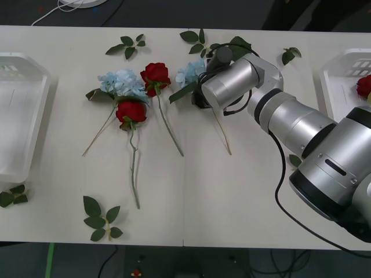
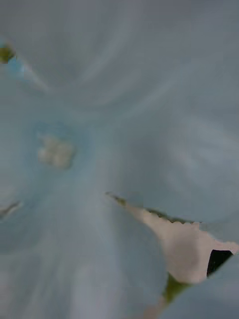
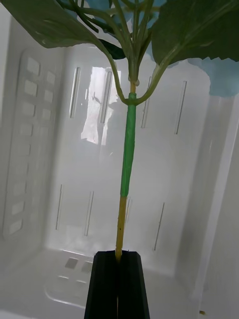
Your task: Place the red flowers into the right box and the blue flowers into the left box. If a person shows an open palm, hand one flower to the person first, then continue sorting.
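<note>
Holding blue flower (image 3: 130, 124) stem pinched in left gripper (image 3: 118, 259) over left box (image 3: 30, 149): lower, release. Right gripper at table's far edge, fingers open.

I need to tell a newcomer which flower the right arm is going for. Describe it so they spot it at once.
Follow the silver right arm across the table to its right gripper at the far middle. Under it lies a pale-blue flower with a thin straw-coloured stem running back toward the robot. Unlike the blue cluster to its left, no red roses touch it.
</note>
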